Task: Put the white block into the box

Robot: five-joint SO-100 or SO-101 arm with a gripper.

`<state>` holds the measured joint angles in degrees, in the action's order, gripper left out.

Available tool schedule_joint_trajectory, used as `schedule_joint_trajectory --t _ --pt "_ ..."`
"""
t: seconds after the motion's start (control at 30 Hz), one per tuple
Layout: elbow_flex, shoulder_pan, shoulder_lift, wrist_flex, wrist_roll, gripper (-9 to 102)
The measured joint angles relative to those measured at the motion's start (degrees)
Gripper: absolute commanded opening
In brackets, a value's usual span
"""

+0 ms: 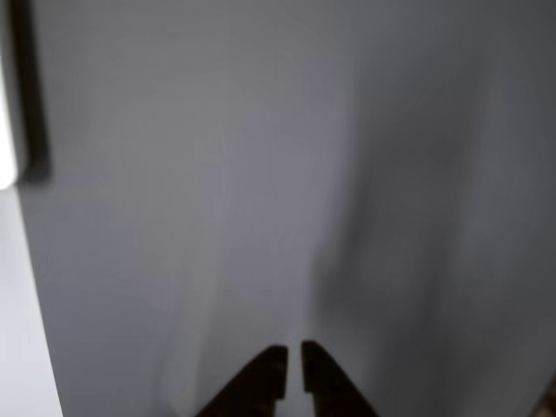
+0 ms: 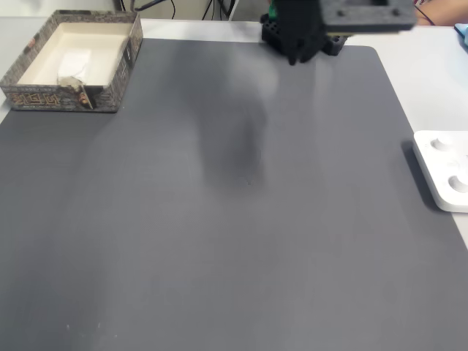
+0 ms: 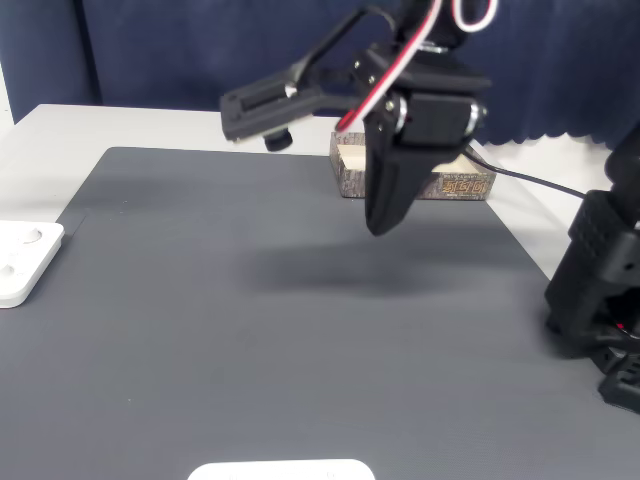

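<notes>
Grey mat covers most of the table, bare across its middle, with wide open room on every side. The gripper hangs above it, clear of the surface; in the other view its tips stand almost together with only a thin slit between, holding nothing. The box sits at the mat's far left corner in a fixed view, and the white block lies inside on its cream floor. A white device rests at the mat's right edge. Dark blue curtain hangs behind.
</notes>
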<state>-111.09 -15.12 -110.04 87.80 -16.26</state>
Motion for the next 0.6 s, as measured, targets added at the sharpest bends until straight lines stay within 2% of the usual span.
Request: schedule_joint_trajectory --t 0.27,0.6 --pt "-16.4 7.7 -15.6 -10.7 7.6 -2" --pt "-30.3 11.4 -31.5 -13.9 11.8 -2"
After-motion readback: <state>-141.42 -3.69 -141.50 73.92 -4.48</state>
